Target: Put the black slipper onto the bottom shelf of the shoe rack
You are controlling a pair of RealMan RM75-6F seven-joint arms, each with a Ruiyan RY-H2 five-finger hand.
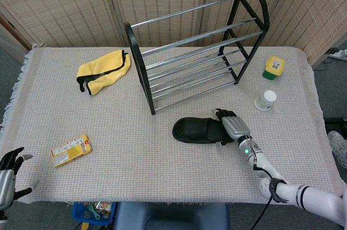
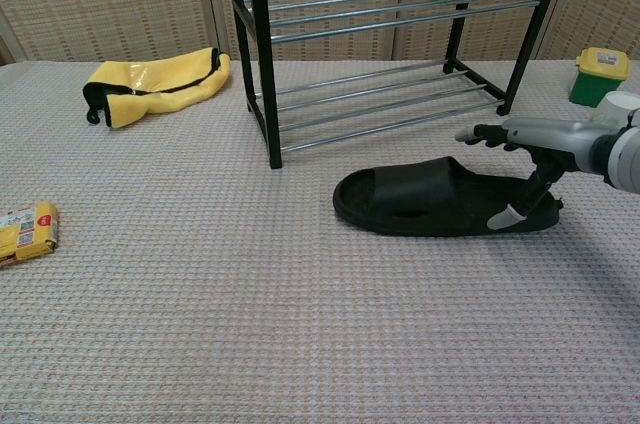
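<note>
The black slipper (image 1: 196,131) (image 2: 425,206) lies flat on the table, toe to the left, just in front of the black shoe rack (image 1: 138,56) (image 2: 262,64). The rack's bottom shelf (image 1: 190,88) (image 2: 385,116) of metal bars has nothing on it. My right hand (image 1: 234,127) (image 2: 555,144) hovers over the slipper's heel. Its fingers (image 2: 485,133) stretch out flat above the heel and the thumb tip touches the near side. It does not clearly grip the slipper. My left hand (image 1: 10,171) sits at the table's near left corner, fingers apart, holding nothing.
A yellow cloth bag (image 1: 103,71) (image 2: 155,84) lies left of the rack. A yellow snack box (image 1: 71,150) (image 2: 25,229) is at the near left. A green-and-yellow jar (image 1: 274,67) (image 2: 600,74) and a white cup (image 1: 265,100) (image 2: 622,106) stand right of the rack.
</note>
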